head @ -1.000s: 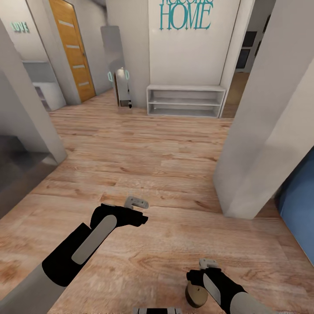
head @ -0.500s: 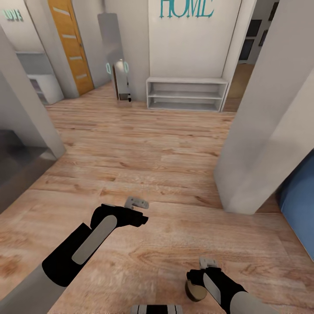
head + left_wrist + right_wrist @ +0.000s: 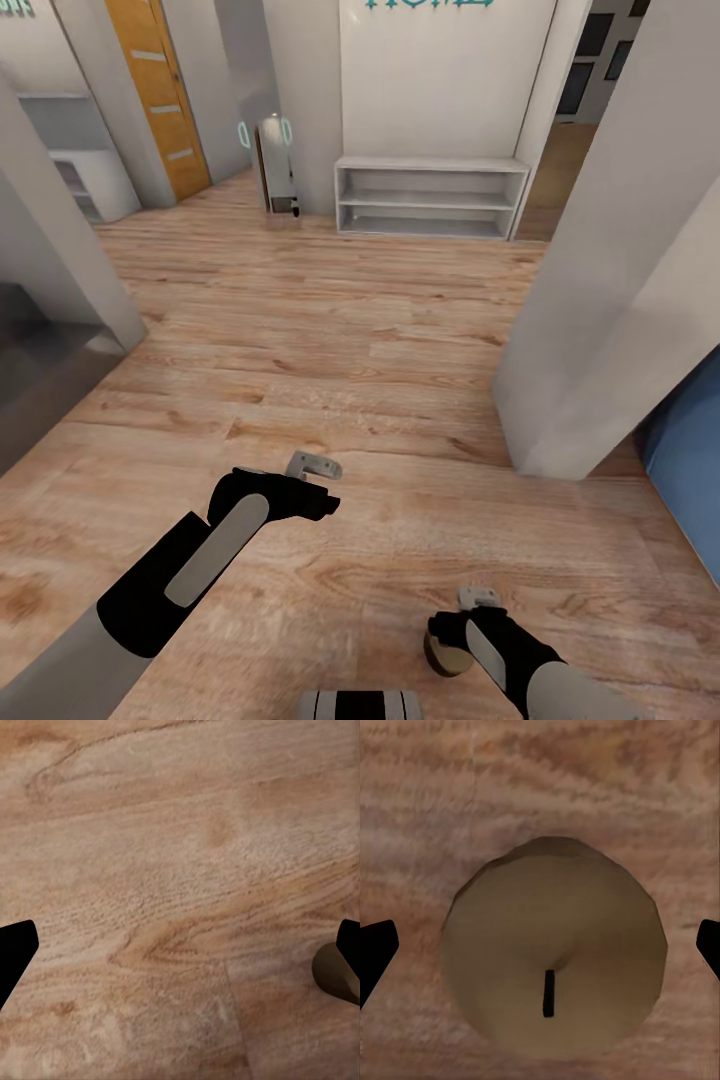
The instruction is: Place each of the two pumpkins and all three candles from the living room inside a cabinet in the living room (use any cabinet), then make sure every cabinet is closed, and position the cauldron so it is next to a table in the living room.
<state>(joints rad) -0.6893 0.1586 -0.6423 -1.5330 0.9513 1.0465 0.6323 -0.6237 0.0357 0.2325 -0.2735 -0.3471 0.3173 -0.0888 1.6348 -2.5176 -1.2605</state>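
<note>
- While we roll over the wooden floor (image 3: 330,330), its planks run from our base out to a white wall (image 3: 440,90) with teal lettering at its top edge.
- To our right a broad pale pillar (image 3: 620,280) stands on the floor, with a blue surface (image 3: 690,450) just behind its foot.
- On our left we pass a grey wall corner (image 3: 60,260), and farther off an orange door (image 3: 155,90) stands in the far wall.
- Against the lettered wall sits a white open shelf bench (image 3: 430,197), and near its left end a slim grey unit (image 3: 277,170) stands upright on the floor.
- Our left arm (image 3: 190,570) reaches forward over the floor, and our left gripper (image 3: 315,466) hangs above bare planks; in the left wrist view its dark fingertips (image 3: 15,956) sit at opposite edges, spread wide with nothing between them.
- Our right gripper (image 3: 478,600) is low at our right side and points down, with a candle (image 3: 447,652) directly beneath it.
- From the right wrist view, that candle (image 3: 553,975) shows its round beige top and dark wick between the two dark fingertips (image 3: 375,952); the tips lie out past its sides, and we cannot tell whether they press on it.
- Our left wrist view catches the same candle (image 3: 334,971) at its edge, upright over the planks.
</note>
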